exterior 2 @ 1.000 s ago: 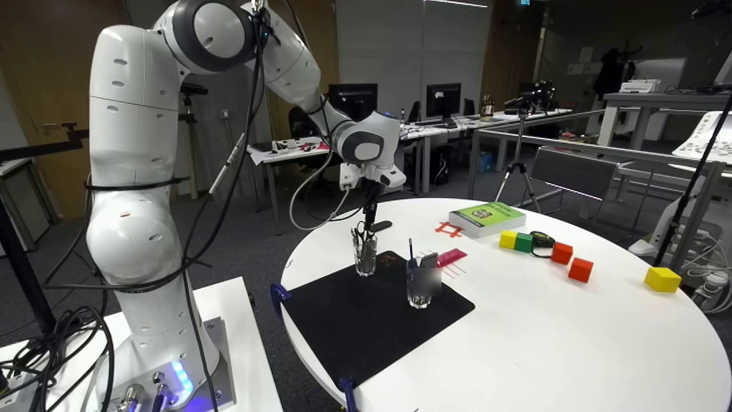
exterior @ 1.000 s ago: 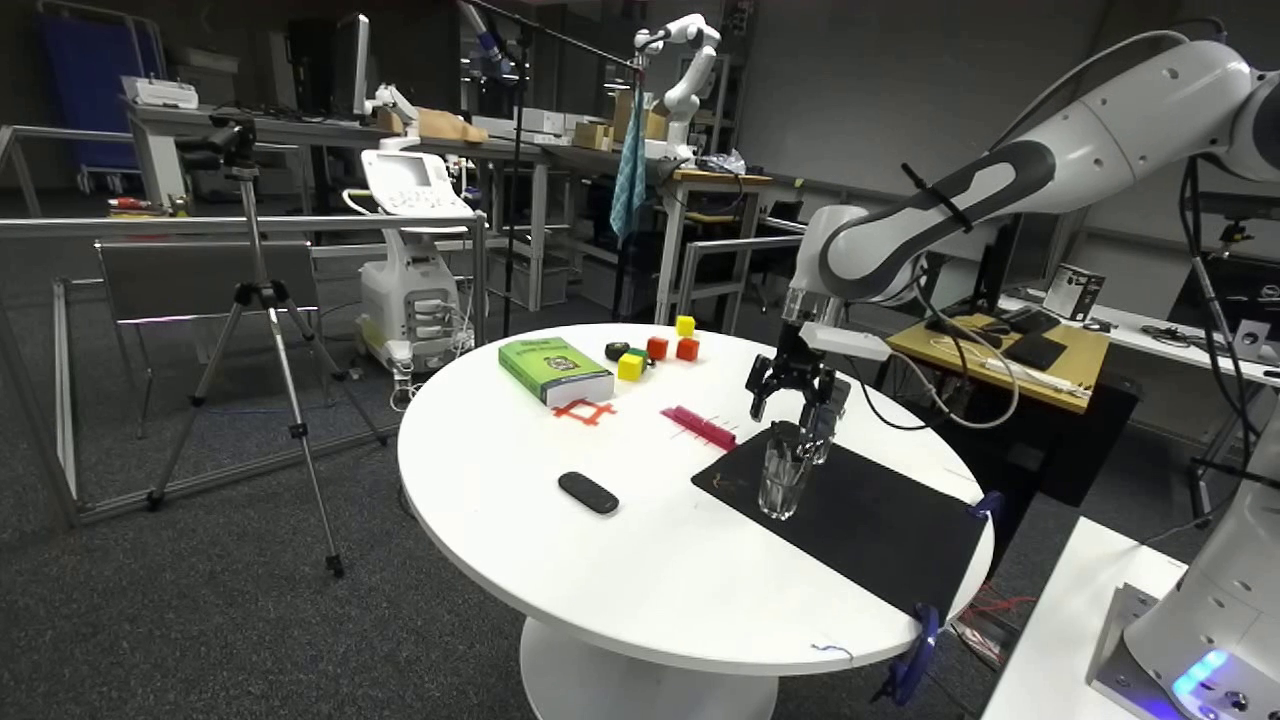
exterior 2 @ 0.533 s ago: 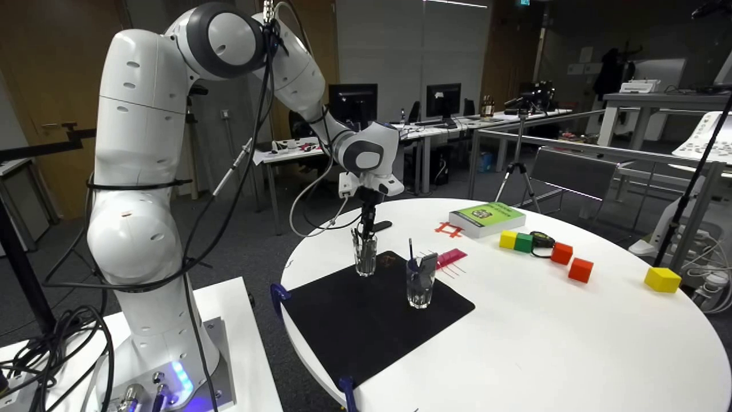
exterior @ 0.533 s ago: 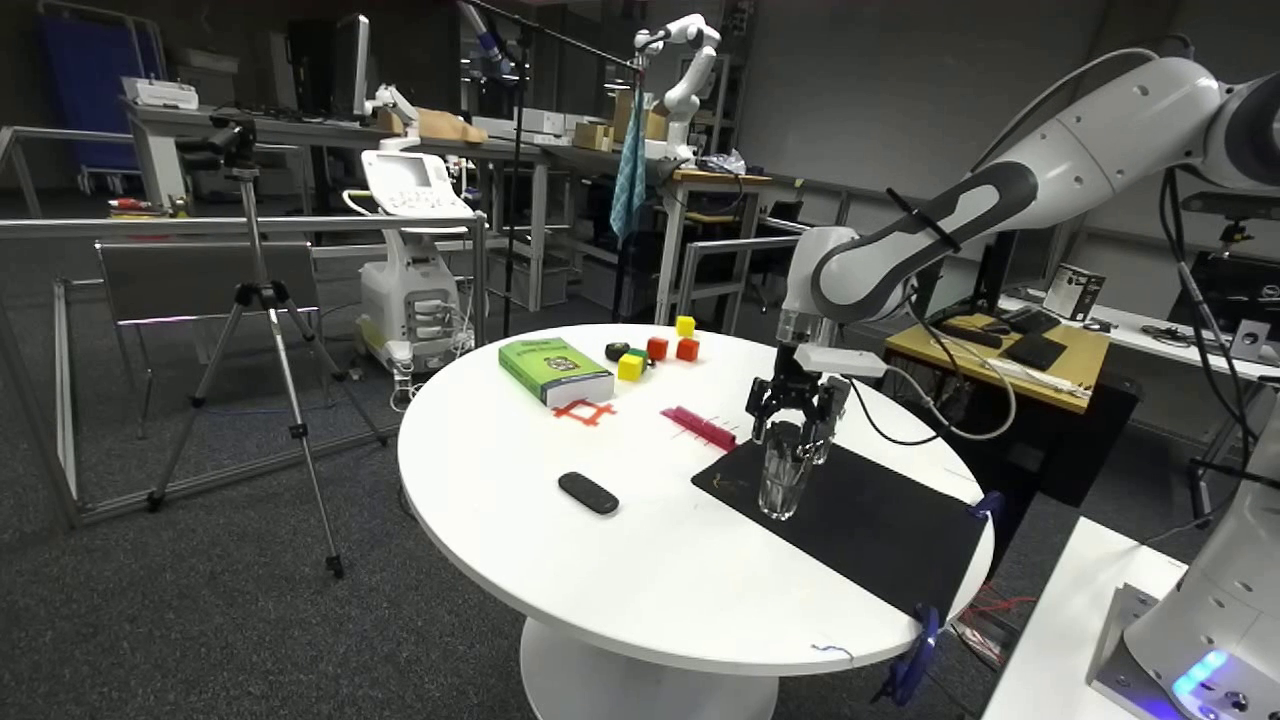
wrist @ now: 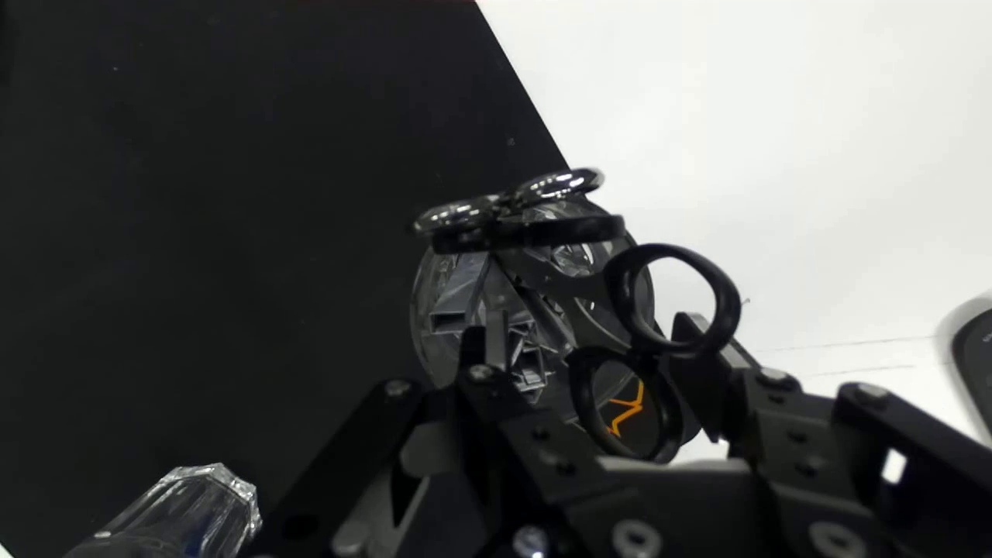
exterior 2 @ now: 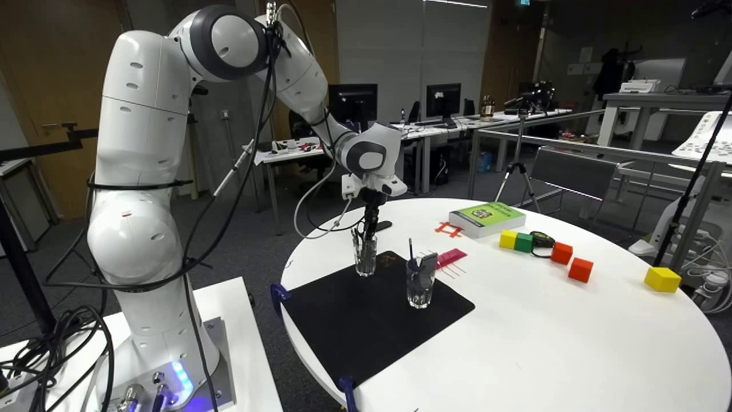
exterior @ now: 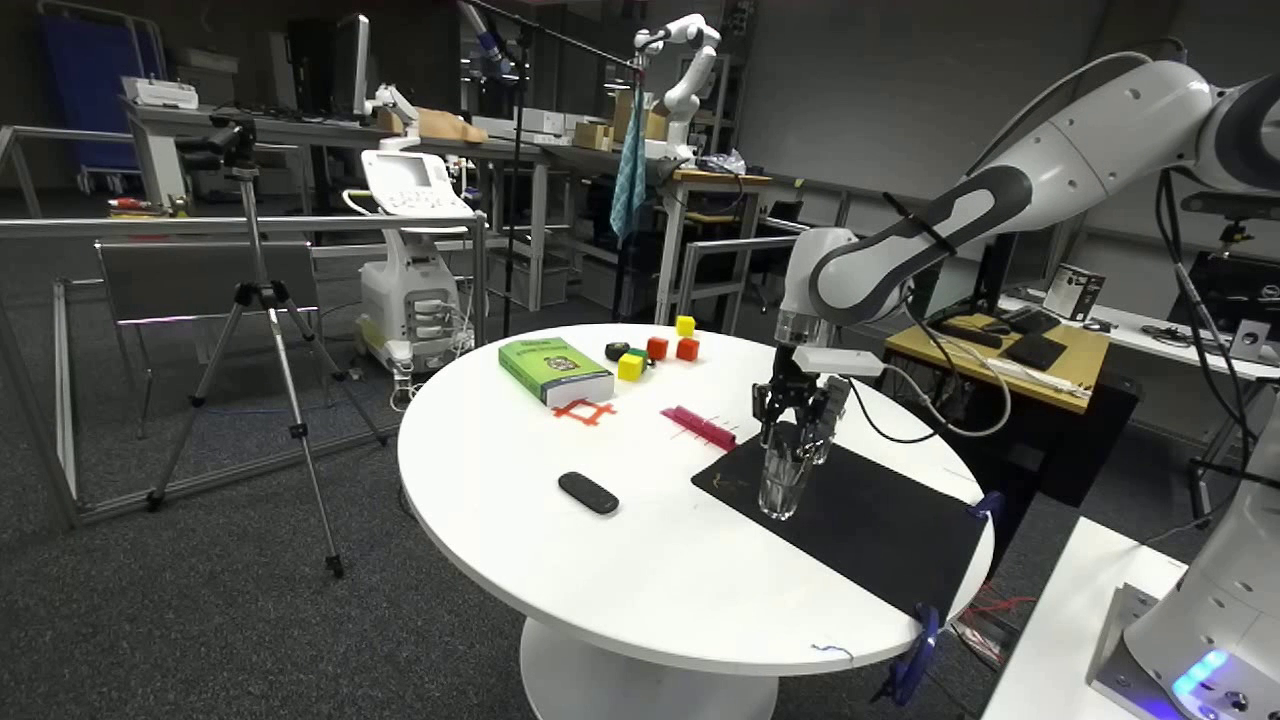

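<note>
My gripper point(wrist: 589, 345) points down over a clear glass point(exterior 2: 366, 260) that holds scissors and other metal tools. In the wrist view its jaws stand part-way apart, on either side of black scissors handles point(wrist: 727, 301). The right finger lies close to those handles; whether it touches them I cannot tell. A gap shows between the left finger point(wrist: 482, 380) and the upper ring. Farther up, a silver-ringed tool point(wrist: 554, 186) and a black loop point(wrist: 542, 232) stick out of the same glass. In an exterior view the gripper point(exterior: 792, 440) hides part of the glass rim.
Another glass point(exterior 2: 420, 289) with a pen and a grey item stands on the black mat point(exterior 2: 366, 326). Blue clamps point(exterior: 912, 650) grip the mat at the table edge. A dark oblong case point(exterior: 588, 492), green book point(exterior: 555, 370), pink piece point(exterior: 700, 427) and coloured cubes point(exterior 2: 561, 253) lie around.
My gripper has come down to the glass over the last second. Its fingers have drawn closer together around the scissors handles. The glasses and table items stay put.
</note>
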You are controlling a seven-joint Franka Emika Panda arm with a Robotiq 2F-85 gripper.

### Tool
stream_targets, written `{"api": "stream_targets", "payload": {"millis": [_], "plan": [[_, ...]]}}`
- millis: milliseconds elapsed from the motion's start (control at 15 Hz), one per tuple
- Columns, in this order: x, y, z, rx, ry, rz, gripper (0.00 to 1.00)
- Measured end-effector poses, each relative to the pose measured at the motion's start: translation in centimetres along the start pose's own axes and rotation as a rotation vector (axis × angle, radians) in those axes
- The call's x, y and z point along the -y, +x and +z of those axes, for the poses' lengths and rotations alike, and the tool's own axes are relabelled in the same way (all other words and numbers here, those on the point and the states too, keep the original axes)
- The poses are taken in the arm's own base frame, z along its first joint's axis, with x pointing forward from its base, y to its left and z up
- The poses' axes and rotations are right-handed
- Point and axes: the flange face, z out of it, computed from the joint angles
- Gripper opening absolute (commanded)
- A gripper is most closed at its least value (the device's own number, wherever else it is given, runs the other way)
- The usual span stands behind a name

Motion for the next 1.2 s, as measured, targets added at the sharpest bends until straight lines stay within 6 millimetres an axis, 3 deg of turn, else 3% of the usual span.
{"api": "stream_targets", "payload": {"millis": [267,800,1200], "plan": [[0.0,0.2,-0.2,-0.008,-0.004,-0.004,0.00],[-0.1,0.4,-0.3,-0.017,-0.018,-0.016,0.03],[0.5,0.7,-1.5,-0.032,-0.008,-0.022,0.03]]}}
